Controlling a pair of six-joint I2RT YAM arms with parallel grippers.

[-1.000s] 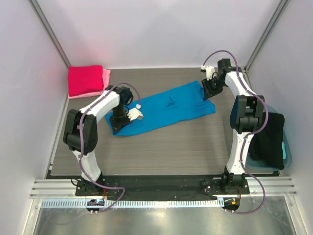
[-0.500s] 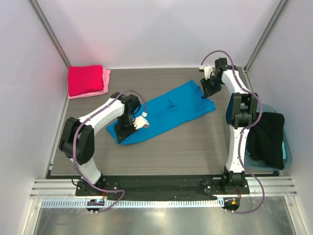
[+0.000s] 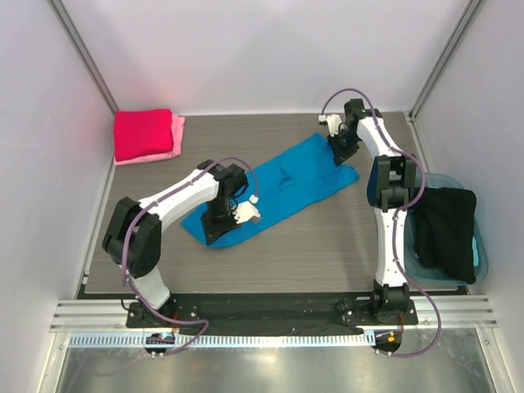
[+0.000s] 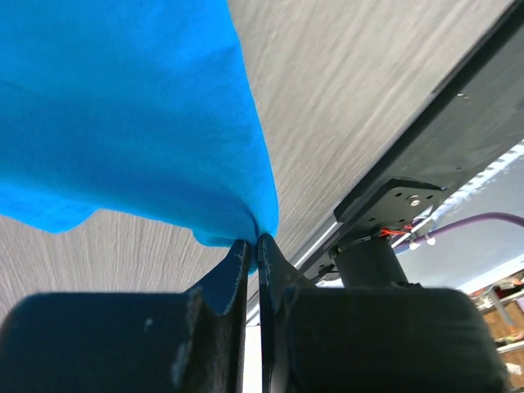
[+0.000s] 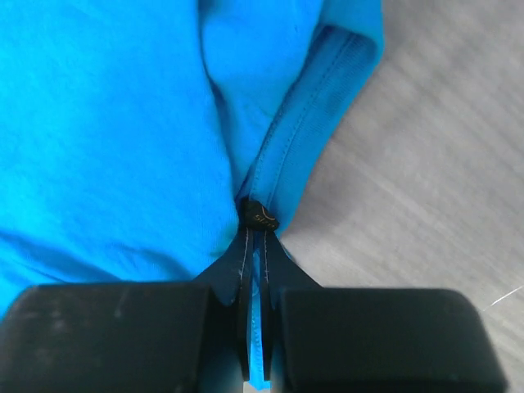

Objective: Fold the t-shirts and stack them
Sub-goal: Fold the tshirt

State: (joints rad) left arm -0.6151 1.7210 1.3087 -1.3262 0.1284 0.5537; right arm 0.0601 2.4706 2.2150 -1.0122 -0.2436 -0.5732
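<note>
A bright blue t-shirt point(image 3: 282, 187) lies stretched slantwise across the middle of the table. My left gripper point(image 3: 219, 223) is shut on its near-left end, the cloth point(image 4: 147, 115) pinched between the fingertips point(image 4: 254, 244). My right gripper point(image 3: 339, 154) is shut on the far-right end, clamping a hemmed edge point(image 5: 307, 106) and a small black tag point(image 5: 258, 214). A folded crimson red t-shirt point(image 3: 142, 133) rests on a folded pale pink t-shirt point(image 3: 177, 137) at the back left corner.
A translucent blue tub point(image 3: 483, 258) at the right edge holds a black garment point(image 3: 449, 233). White walls and metal posts ring the table. The arms' bases stand on the rail at the near edge point(image 3: 270, 307).
The right gripper has closed on the shirt's far-right edge and shifted left. The left gripper, still shut, has dragged the near-left end rightward and nearer, so the shirt has slid.
</note>
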